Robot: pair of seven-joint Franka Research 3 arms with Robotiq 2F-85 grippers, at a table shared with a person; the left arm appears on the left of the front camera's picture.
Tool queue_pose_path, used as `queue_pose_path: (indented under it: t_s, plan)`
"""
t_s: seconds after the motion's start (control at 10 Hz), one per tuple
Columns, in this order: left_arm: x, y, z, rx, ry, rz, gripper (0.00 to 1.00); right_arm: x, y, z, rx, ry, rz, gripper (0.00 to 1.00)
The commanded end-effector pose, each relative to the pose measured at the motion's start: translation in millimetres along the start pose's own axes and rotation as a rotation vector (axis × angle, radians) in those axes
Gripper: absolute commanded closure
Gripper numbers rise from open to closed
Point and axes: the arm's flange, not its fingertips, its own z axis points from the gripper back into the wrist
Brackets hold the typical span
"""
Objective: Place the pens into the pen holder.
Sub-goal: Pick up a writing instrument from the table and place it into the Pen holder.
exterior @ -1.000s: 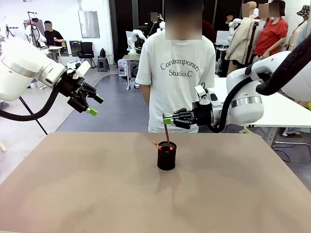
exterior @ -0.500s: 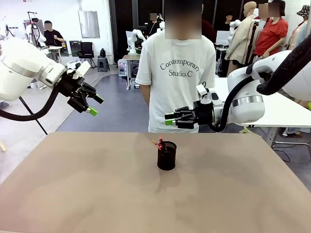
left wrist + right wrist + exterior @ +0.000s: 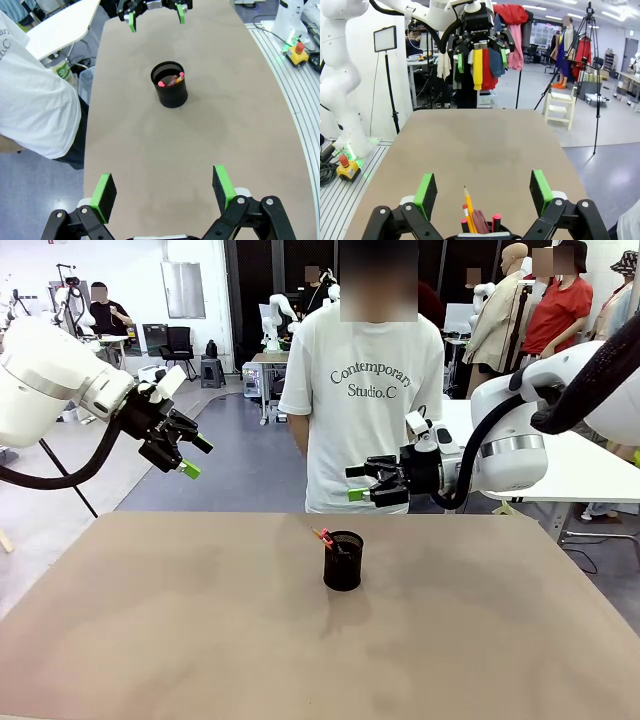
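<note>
The pen holder (image 3: 343, 562) is a small black mesh cup standing upright at the table's middle, toward the far side. The pens (image 3: 322, 536) are inside it, with yellow-orange and red tips poking above the rim; from above the pens (image 3: 172, 79) lean against its wall. My right gripper (image 3: 353, 483) hovers open and empty just above and right of the cup. In the right wrist view the pens (image 3: 470, 215) and the pen holder's rim (image 3: 479, 234) sit directly below my right gripper (image 3: 483, 192). My left gripper (image 3: 197, 457) hangs open and empty, high at the left.
A person in a white T-shirt (image 3: 362, 390) stands at the far edge, right behind the cup, arms down. The brown table (image 3: 200, 620) lies bare around the cup. A red stop button (image 3: 299, 48) sits on the rail beside the table.
My right gripper went from shut on a reddish pen above the cup to open. The pen dropped into the holder. The right gripper drew back slightly right. The left arm stayed still.
</note>
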Motion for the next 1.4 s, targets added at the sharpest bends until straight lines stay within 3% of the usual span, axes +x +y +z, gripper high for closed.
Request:
queue_pose_path:
  t_s: [0.0,0.8,0.9,1.3]
  plan:
    - [0,0,3,-0.01,0.0,0.001,0.0,4,-3,4,0.005,-0.015,-0.004,0.0]
    - [0,0,3,-0.01,0.0,0.001,0.0,-1,-1,4,-0.004,-0.004,-0.005,0.0]
    - [0,0,3,-0.01,0.0,0.001,0.0,4,6,12,0.069,0.068,-0.056,0.0]
    - [0,0,3,-0.01,0.0,0.001,0.0,41,28,58,-0.008,0.251,-0.163,0.0]
